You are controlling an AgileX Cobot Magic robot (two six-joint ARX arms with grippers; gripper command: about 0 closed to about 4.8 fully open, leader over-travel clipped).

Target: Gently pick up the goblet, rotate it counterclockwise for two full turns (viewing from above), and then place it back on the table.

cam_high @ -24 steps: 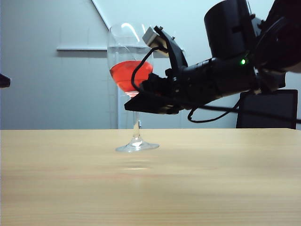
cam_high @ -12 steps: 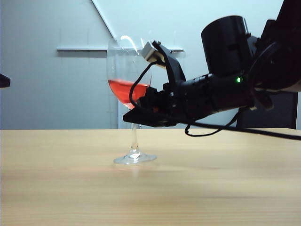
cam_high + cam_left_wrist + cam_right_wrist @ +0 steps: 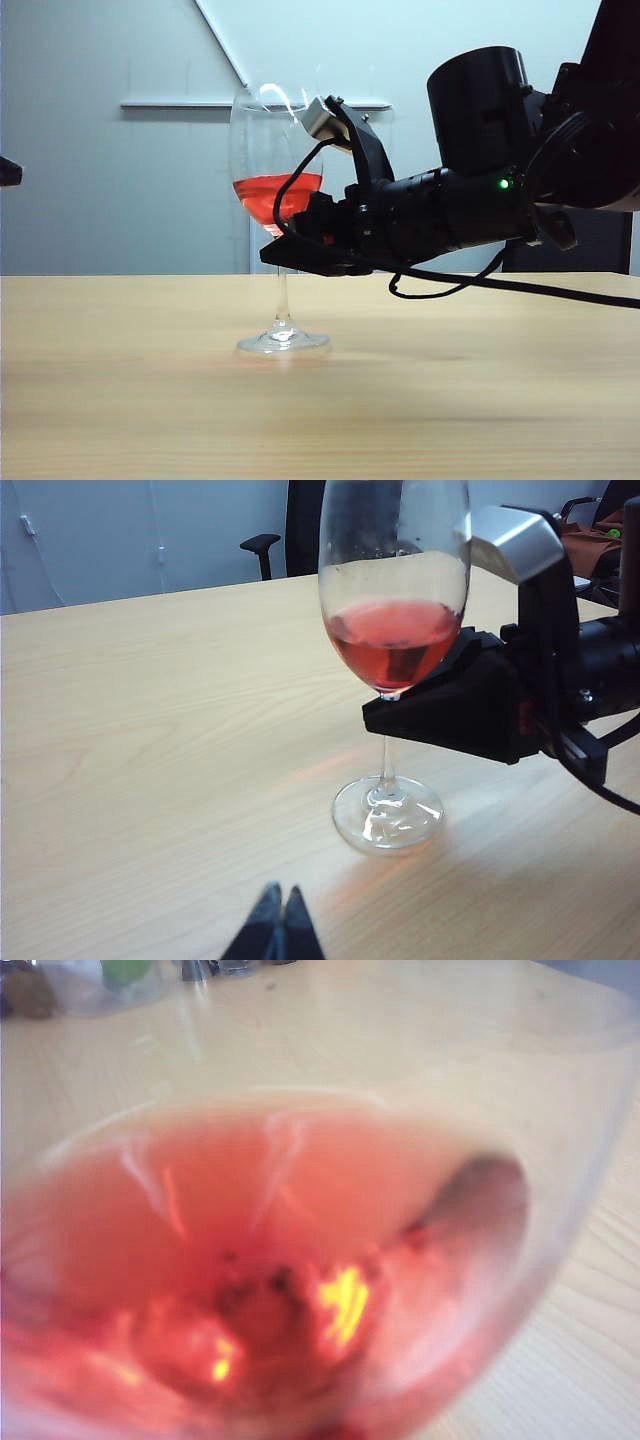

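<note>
The right gripper (image 3: 290, 250), reaching in from 3 o'clock, was clamped on the goblet (image 3: 278, 190) at its stem, foot resting on the table (image 3: 450, 400). Any release should be slow, goblet upright. The left gripper (image 3: 275, 925) sat closed, empty, nearby.

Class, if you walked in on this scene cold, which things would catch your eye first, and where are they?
First, the goblet with red liquid, standing left of centre on the table. Next, the black right gripper, reaching in from the right and shut on the stem just below the bowl. Last, the left gripper, shut, low over the table nearer the camera, away from the glass.
</note>
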